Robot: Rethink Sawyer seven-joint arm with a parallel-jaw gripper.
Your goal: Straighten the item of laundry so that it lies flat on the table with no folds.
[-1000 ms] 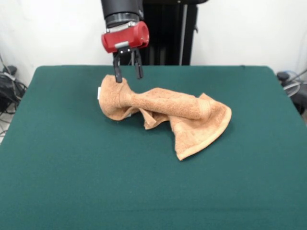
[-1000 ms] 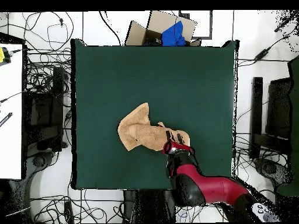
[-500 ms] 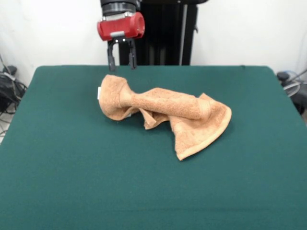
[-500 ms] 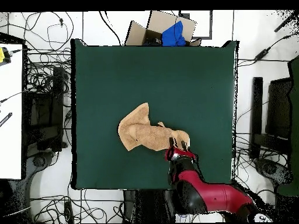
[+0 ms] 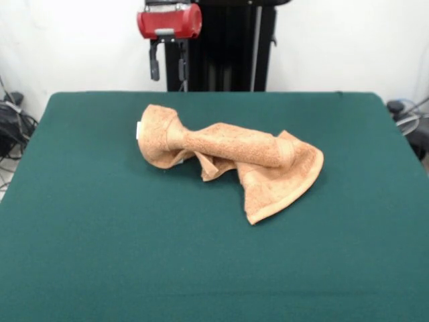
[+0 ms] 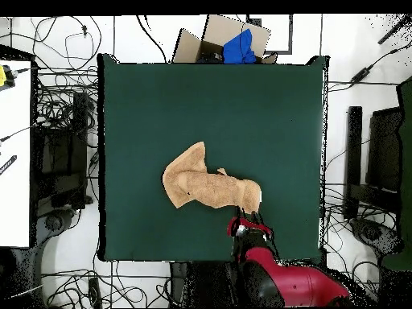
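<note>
One dark green worktop [image 5: 100,255] [image 6: 161,105], rectangular, filling most of both views. Far larger than anything upon it.

Red and black arm [image 6: 282,278], entering the overhead view from the bottom edge and the front view from the top, ahead of the black pedestal [image 5: 228,40].

Light-orange terry towel [image 5: 228,157] [image 6: 205,185], near the middle of the worktop, towards the robot's side. Crumpled, not flat: middle part rolled into a thick twist, one end bunched into a rounded lump, the other end fanned out in a folded flap with a hemmed border along its edge. Tiny white tag [image 5: 138,130] at the outer side of the bunched end, seen in the front view. Roughly diagonal across the worktop in the overhead view.

Tool [image 5: 168,66] [image 6: 245,220], below a red housing, raised above the far edge of the worktop in the front view. Released: two dark fingers [image 5: 155,64] hanging parallel with a clear gap, nothing between them. Clear of the towel, above and behind its bunched end; just beside that end in the overhead view.
</note>
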